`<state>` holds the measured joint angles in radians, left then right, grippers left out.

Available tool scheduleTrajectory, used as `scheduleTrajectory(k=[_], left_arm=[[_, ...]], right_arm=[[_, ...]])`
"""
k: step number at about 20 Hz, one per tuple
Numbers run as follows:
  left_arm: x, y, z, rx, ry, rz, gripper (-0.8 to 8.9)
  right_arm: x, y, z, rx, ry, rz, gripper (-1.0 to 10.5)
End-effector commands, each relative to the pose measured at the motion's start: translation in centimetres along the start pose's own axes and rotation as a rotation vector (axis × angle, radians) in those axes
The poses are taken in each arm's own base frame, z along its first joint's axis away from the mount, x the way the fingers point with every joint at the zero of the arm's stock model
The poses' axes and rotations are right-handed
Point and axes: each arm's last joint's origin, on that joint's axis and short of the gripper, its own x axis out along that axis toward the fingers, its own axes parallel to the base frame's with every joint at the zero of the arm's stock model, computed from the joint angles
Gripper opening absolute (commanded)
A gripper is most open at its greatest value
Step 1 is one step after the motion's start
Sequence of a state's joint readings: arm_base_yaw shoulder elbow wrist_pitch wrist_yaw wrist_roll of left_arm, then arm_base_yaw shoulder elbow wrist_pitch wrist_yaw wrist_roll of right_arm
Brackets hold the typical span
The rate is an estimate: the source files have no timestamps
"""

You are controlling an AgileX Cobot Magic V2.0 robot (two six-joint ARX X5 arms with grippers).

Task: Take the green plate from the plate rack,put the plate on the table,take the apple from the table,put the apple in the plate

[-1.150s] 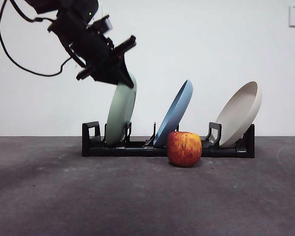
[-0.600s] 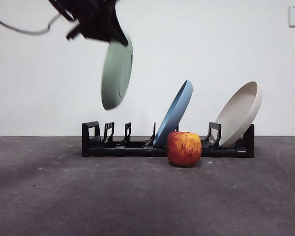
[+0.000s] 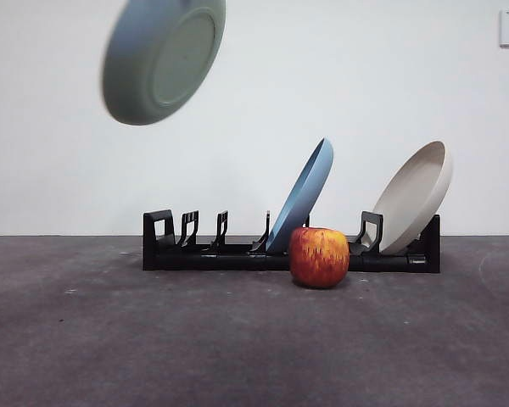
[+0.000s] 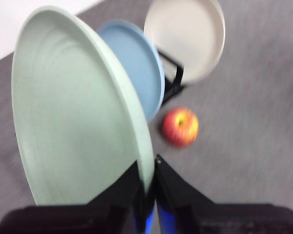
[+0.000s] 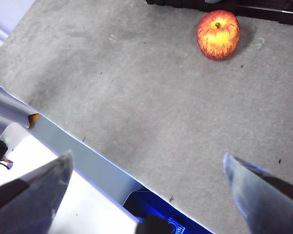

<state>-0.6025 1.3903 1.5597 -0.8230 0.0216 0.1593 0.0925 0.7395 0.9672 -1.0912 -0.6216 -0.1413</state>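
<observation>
— So where's the green plate (image 3: 163,58) now?
— Higher than before, above the plate rack (image 3: 290,251), rim pinched by the left gripper (image 4: 147,187). The right gripper (image 5: 146,180) is spread; the apple (image 3: 319,256) is unmoved.

Black tapered jaws on left hand (image 4: 147,183), blue glow between.

Green plate (image 3: 162,58) tilted high above rack (image 3: 229,253); apple (image 3: 319,256) on table (image 3: 237,339).

The left hand (image 4: 147,187) is clamped on the green plate's (image 4: 73,126) rim; the right hand (image 5: 149,183) hangs spread wide.
</observation>
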Motion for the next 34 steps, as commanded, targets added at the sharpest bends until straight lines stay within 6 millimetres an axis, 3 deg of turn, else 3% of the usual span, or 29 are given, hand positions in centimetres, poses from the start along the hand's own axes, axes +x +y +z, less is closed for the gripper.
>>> scheduleTrajectory(k=[1, 8, 13, 23, 34], left_arm=[[0.2, -2.1, -0.7, 0.116, 0.110, 0.032, -0.07], [1.6, -7.7, -3.1, 0.290, 0.236, 0.055, -0.06], [4.1, -10.8, -6.6, 0.393, 0.307, 0.051, -0.06], [8.7, -13.9, -14.5, 0.518, 0.316, 0.117, -0.06], [14.9, -17.4, -18.8, 0.713, 0.421, 0.143, -0.07]], right_arm=[[0.0, 0.0, 0.1, -0.002, -0.008, 0.002, 6.3], [0.0, 0.0, 0.1, -0.002, -0.008, 0.003, 6.3], [0.0, 0.1, 0.1, -0.001, -0.009, 0.008, 6.3], [0.0, 0.1, 0.1, 0.005, -0.009, 0.008, 6.3], [0.0, 0.1, 0.1, 0.005, -0.009, 0.008, 6.3]])
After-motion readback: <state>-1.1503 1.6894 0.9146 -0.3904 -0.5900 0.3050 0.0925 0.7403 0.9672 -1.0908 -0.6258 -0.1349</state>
